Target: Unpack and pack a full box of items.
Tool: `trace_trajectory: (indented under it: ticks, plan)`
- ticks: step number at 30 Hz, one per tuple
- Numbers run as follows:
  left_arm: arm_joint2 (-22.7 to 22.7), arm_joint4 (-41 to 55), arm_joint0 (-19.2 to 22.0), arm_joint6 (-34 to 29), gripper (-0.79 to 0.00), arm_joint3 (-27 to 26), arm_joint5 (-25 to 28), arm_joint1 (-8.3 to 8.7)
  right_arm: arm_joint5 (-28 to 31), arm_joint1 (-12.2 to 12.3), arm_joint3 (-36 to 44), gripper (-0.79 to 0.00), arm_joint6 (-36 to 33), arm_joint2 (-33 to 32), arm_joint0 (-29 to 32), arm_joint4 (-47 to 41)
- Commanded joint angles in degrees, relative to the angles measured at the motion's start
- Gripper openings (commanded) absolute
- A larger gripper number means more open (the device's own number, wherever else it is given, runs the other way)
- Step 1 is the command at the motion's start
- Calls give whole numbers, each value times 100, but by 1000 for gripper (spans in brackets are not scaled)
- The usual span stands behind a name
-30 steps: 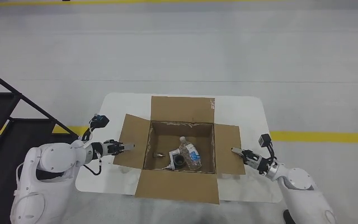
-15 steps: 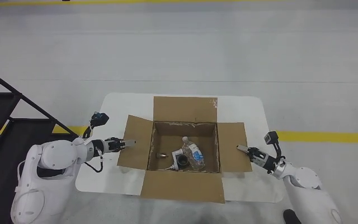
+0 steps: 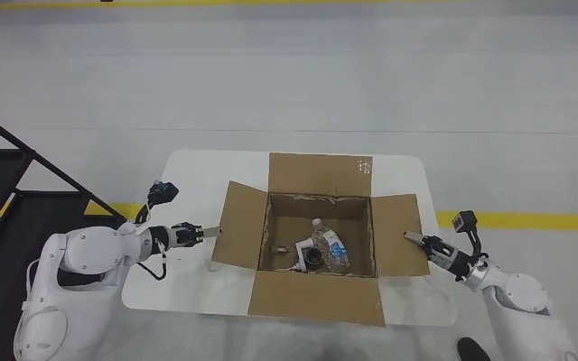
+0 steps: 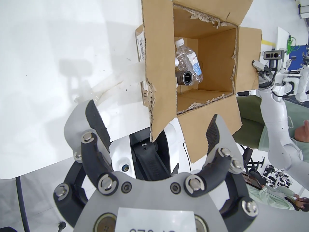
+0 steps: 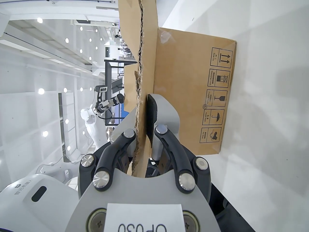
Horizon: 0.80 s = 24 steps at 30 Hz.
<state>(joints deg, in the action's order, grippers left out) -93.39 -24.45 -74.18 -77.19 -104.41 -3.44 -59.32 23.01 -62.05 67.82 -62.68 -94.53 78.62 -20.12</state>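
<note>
Box (image 3: 321, 171): you'll find it shifted toward the right arm since earlier. Right gripper (image 3: 414, 238): clenched on right flap (image 3: 400, 233). Left gripper (image 3: 209, 232): released, just beside left flap (image 3: 239, 236).

A white tabletop (image 3: 194, 176) stands on a pale grey floor (image 3: 289, 72) marked with a yellow line (image 3: 506, 219). A black metal frame (image 3: 36, 171) stands nearby.

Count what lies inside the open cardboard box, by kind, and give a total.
Inside the cardboard box:
Clear plastic bottle: 1
Dark cylinder: 1
Small metallic piece: 1
Total: 3 that can be told apart. A whitish bit beside the cylinder is too small to identify.
</note>
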Motion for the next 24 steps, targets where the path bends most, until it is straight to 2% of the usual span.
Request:
trace_trajectory:
  ticks: [1, 2, 3, 15, 24]
  plan:
    - [12, 3, -7, 12, 0, -9, 4, 14, -65, 4, 112, -440, 36, 30, 12, 21]
    - [18, 9, -10, 20, 0, -11, 1, 21, -98, 5, 148, -262, 61, 47, 20, 19]
    - [22, 15, -12, 26, 0, -13, -3, 27, -118, 6, 175, 0, 86, 65, 28, 19]
    - [86, 86, -1, 125, 0, -23, -65, 101, 16, -36, 229, 0, 403, 314, 139, -324]
    - [118, 167, 66, 184, 0, 0, -104, 155, 22, 3, 1084, 0, 447, 210, 287, -409]
